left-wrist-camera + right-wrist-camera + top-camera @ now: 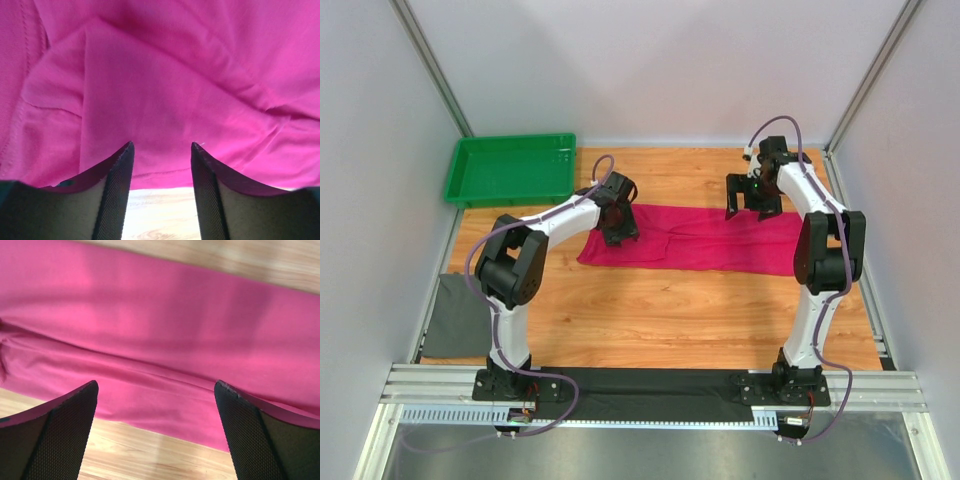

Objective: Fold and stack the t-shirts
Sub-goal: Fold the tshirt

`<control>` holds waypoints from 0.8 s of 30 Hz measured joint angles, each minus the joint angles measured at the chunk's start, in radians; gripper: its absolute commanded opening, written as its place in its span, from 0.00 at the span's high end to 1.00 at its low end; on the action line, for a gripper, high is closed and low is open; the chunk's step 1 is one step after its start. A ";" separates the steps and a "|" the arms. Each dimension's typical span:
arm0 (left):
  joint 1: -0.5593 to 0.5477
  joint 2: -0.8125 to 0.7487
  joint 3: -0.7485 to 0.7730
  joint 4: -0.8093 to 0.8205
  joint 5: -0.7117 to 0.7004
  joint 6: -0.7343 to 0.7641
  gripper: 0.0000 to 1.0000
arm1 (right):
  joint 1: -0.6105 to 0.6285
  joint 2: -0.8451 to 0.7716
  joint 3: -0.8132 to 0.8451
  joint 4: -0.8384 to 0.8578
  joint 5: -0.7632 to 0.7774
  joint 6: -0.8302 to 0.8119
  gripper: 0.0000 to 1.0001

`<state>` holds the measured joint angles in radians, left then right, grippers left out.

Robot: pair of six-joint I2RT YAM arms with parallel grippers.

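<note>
A magenta-pink t-shirt (705, 238) lies folded into a long flat strip across the wooden table. My left gripper (620, 228) hovers over its left end, open, nothing between the fingers; the left wrist view shows creased pink cloth (165, 90) and the shirt's hem just beyond the fingertips (126, 152). My right gripper (752, 205) stands wide open above the shirt's far edge toward the right end. In the right wrist view the smooth t-shirt (165, 340) crosses the frame, with bare wood above and below it.
A green tray (510, 168) sits at the far left corner of the table. A grey cloth (452, 318) lies flat along the table's left edge near the left arm's base. White walls and aluminium posts enclose the space.
</note>
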<state>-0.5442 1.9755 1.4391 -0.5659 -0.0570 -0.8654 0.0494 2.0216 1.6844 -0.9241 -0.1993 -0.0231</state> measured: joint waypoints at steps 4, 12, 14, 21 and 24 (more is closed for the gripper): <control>-0.002 -0.005 0.019 -0.001 -0.034 -0.015 0.00 | 0.040 -0.029 -0.072 0.048 -0.028 -0.070 0.00; -0.060 -0.008 0.066 -0.042 -0.096 -0.038 0.00 | 0.167 -0.029 -0.147 0.130 -0.037 -0.225 0.00; -0.074 -0.008 0.081 -0.056 -0.114 -0.039 0.00 | 0.195 -0.029 -0.148 0.149 -0.019 -0.249 0.00; -0.084 0.057 0.188 -0.113 -0.177 -0.068 0.00 | 0.224 -0.024 -0.175 0.196 0.028 -0.290 0.00; -0.080 0.120 0.252 -0.122 -0.193 -0.074 0.00 | 0.222 -0.010 -0.174 0.214 0.039 -0.293 0.00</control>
<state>-0.6247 2.0953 1.6909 -0.6884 -0.2497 -0.9394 0.2714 2.0117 1.5108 -0.7105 -0.1604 -0.3161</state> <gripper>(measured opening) 0.994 0.998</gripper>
